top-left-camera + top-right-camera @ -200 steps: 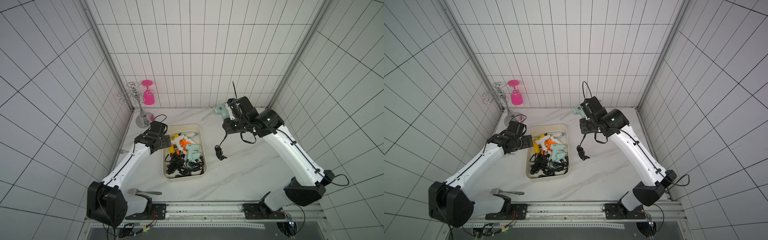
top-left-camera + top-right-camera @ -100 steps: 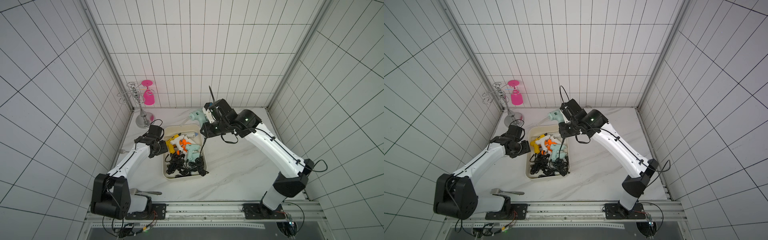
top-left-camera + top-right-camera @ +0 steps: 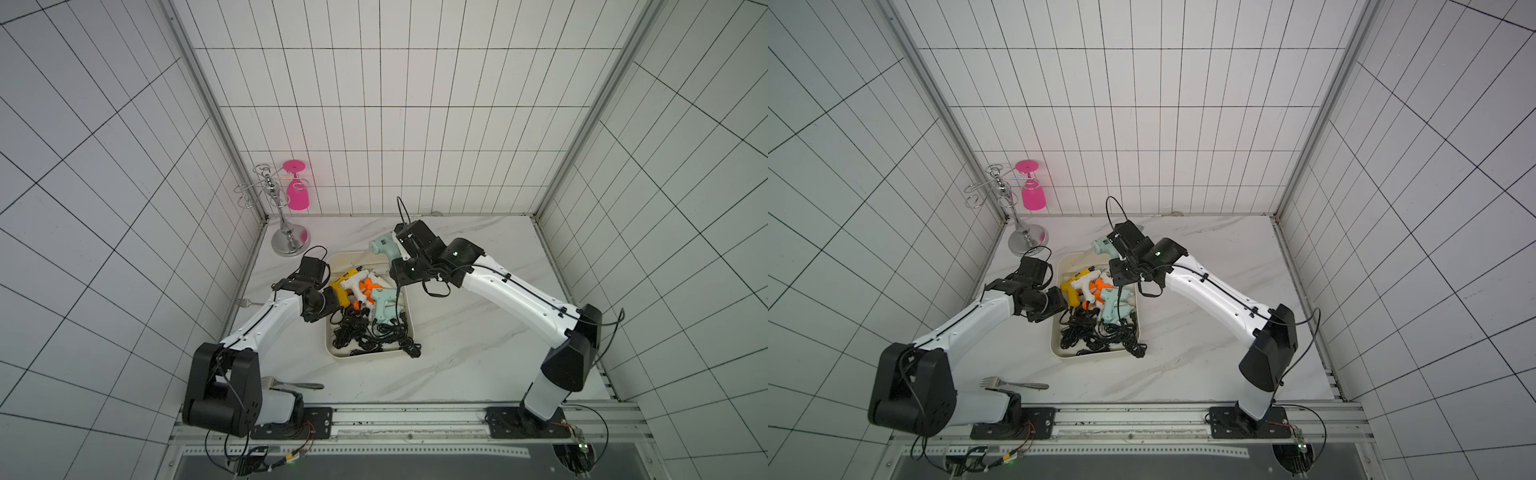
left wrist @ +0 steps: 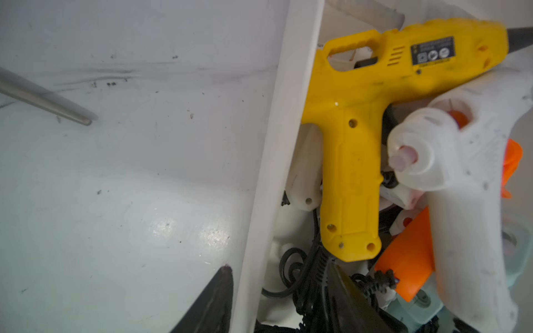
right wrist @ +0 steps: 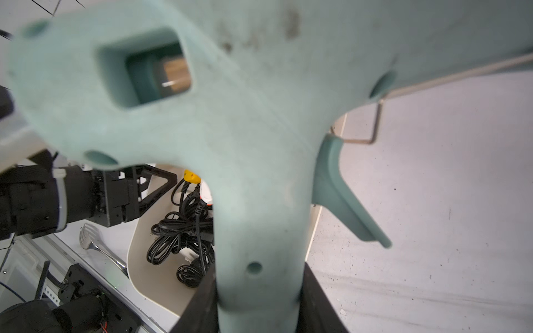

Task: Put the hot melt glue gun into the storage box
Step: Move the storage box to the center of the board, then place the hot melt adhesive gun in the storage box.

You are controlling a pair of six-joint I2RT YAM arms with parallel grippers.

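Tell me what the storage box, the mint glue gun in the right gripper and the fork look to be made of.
Storage box: likely plastic, cream, smooth with a soft sheen, judging by its rounded moulded corners.
Mint glue gun: moulded plastic, matte and scuffed, with recessed screw holes in the shell.
Fork: metal, probably stainless steel, polished, since it shows bright reflections.

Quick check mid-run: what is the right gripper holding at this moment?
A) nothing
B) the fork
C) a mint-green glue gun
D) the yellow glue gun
C: in the right wrist view the right gripper clamps the handle of the mint-green glue gun, which a top view shows held near the far end of the storage box.
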